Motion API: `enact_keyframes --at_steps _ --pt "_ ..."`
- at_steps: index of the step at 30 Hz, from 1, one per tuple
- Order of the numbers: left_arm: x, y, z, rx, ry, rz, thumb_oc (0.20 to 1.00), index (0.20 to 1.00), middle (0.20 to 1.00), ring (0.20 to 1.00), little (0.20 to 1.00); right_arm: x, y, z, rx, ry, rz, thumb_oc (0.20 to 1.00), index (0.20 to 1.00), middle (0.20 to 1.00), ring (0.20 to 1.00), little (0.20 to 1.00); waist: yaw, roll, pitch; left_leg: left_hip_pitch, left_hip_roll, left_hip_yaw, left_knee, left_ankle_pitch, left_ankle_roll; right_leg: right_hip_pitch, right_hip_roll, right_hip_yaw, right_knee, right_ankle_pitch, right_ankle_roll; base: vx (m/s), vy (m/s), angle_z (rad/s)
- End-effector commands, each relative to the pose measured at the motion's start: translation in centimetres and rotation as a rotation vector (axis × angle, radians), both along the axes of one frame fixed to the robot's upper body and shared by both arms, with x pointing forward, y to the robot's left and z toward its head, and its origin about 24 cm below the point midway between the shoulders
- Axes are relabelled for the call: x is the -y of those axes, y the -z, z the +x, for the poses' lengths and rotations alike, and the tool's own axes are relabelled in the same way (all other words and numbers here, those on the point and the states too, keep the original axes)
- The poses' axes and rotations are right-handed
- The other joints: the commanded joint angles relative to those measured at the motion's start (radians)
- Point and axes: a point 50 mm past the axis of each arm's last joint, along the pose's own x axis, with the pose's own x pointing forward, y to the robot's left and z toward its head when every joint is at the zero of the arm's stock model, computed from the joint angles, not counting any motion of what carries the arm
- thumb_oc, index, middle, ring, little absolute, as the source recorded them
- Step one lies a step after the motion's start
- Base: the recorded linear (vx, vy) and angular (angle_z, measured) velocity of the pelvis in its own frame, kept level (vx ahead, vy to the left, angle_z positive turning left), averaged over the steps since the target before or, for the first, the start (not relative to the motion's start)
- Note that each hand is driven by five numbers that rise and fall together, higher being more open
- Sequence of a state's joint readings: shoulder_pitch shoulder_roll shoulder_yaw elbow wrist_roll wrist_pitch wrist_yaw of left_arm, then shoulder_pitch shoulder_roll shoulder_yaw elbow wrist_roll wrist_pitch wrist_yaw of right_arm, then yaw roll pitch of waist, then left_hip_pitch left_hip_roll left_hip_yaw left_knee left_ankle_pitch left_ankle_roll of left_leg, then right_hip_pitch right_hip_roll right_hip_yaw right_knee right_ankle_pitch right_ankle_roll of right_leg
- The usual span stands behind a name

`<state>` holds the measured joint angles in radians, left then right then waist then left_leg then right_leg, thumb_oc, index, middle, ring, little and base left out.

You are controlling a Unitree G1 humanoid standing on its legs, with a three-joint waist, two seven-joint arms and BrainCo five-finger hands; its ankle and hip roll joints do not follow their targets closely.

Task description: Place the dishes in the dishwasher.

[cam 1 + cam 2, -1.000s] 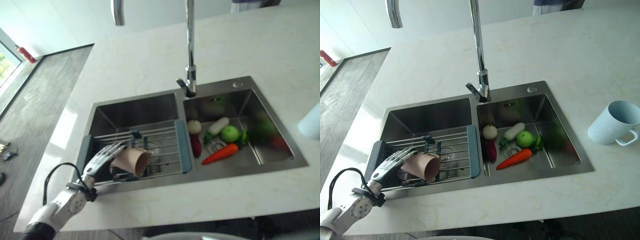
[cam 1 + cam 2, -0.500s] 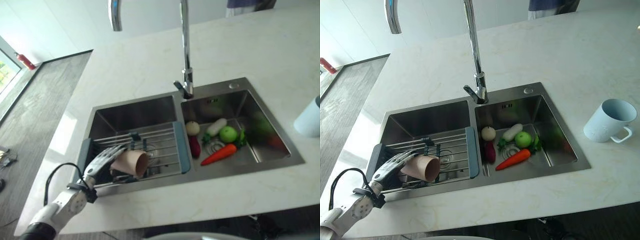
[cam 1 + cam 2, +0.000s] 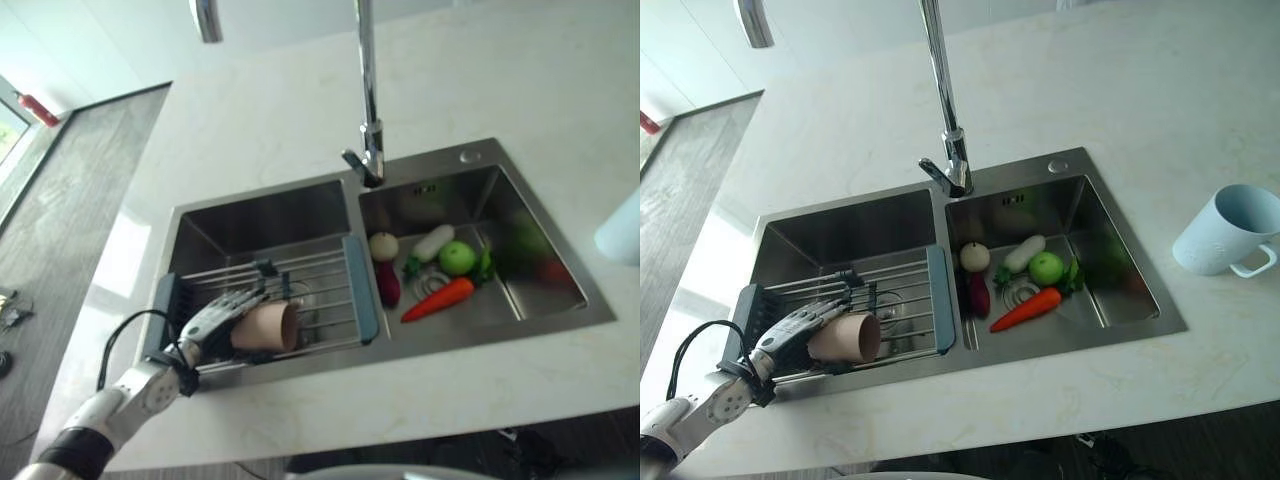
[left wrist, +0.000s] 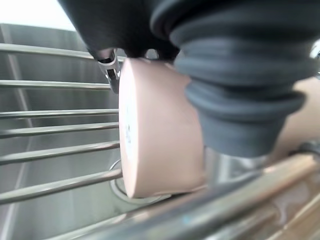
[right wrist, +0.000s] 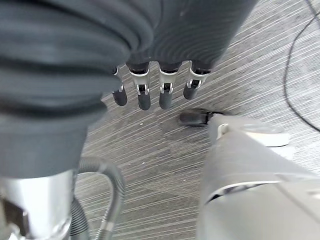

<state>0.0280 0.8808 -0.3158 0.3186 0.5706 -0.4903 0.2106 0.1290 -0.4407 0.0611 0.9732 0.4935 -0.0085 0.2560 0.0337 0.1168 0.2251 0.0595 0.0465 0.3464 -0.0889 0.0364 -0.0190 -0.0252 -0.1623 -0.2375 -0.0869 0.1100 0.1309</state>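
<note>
Left hand [image 3: 800, 327] at the pink cup [image 3: 845, 338], which lies on its side on the wire rack [image 3: 902, 300] set across the left basin of the sink [image 3: 1120, 320]. Compared with a second earlier, the still-spread fingers have moved closer over the top of the cup, so that the hand now reaches over it from above rather than resting beside it; the cup itself has not left the rack, the apparent shift of the scene being camera motion. This suggests a grasp being prepared before the cup is lifted toward the dishwasher, a step not yet begun. In the left wrist view the cup [image 4: 160, 130] sits directly against the hand's dark cover, its rim facing the rack bars. The right hand [image 5: 150, 95] hangs over the floor, fingers relaxed and loosely straight, holding nothing. In the right basin lie a carrot [image 3: 1025, 310], a green apple [image 3: 1045, 267] and other vegetables; a pale blue mug [image 3: 1225, 232] stands on the surface to the right of the sink, well apart from either hand.
</note>
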Motion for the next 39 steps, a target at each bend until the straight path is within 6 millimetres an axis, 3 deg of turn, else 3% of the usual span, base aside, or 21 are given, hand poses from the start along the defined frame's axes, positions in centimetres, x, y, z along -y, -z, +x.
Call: enact_keyframes --at_steps 1,8,9,26,33,39 --pt "-0.7 -0.8 0.2 -0.008 0.008 0.027 1.0 1.0 1.0 1.0 1.0 0.3 -0.6 1.7 0.068 0.02 0.012 1.0 1.0 1.0 1.0 1.0 0.008 -0.043 0.04 -0.041 -0.029 -0.051 0.051 -0.116 0.009 -0.013 -0.076 -0.054 0.176 -0.161 0.104 0.0 0.0 0.0" --pt "-0.5 -1.1 0.8 -0.035 0.012 0.028 1.0 1.0 1.0 1.0 1.0 0.2 -0.8 2.3 0.086 0.018 0.013 1.0 1.0 1.0 1.0 1.0 0.006 -0.048 0.056 -0.057 -0.024 -0.047 0.055 -0.112 0.01 -0.027 -0.075 -0.052 0.175 -0.155 0.107 0.0 0.0 0.0" --pt "-0.6 -1.2 0.8 -0.044 0.013 0.034 0.2 0.2 0.2 0.2 0.2 0.2 -0.8 2.4 0.091 0.016 0.012 1.0 1.0 1.0 1.0 1.0 0.005 -0.049 0.06 -0.061 -0.023 -0.046 0.057 -0.111 0.009 -0.03 -0.074 -0.052 0.174 -0.154 0.107 -0.01 -0.012 -0.04" --pt "-1.8 0.1 0.8 -0.127 -0.067 0.116 0.2 0.2 0.2 0.2 0.2 -0.1 -1.1 3.3 0.11 0.0 0.026 1.0 1.0 1.0 1.0 1.0 0.003 -0.054 0.062 -0.062 -0.016 -0.042 0.06 -0.108 0.009 -0.026 -0.068 -0.057 0.167 -0.152 0.107 0.0 -0.002 0.0" --pt "-2.6 -2.9 1.8 0.115 -0.172 -0.023 0.2 0.2 0.2 0.2 0.2 -1.0 -0.3 2.2 0.084 0.017 0.037 1.0 1.0 1.0 1.0 1.0 0.016 -0.053 0.024 -0.03 -0.017 -0.033 0.05 -0.116 0.014 0.01 -0.068 -0.072 0.158 -0.158 0.099 0.01 -0.007 0.0" --pt "-2.1 -7.4 2.2 0.488 -0.193 -0.233 0.2 0.2 0.2 0.2 0.2 -2.7 1.0 0.4 0.027 0.054 0.054 1.0 1.0 1.0 1.0 1.0 0.03 -0.06 -0.028 0.016 -0.017 -0.024 0.029 -0.121 0.014 0.063 -0.063 -0.092 0.142 -0.168 0.083 0.04 -0.039 0.04"
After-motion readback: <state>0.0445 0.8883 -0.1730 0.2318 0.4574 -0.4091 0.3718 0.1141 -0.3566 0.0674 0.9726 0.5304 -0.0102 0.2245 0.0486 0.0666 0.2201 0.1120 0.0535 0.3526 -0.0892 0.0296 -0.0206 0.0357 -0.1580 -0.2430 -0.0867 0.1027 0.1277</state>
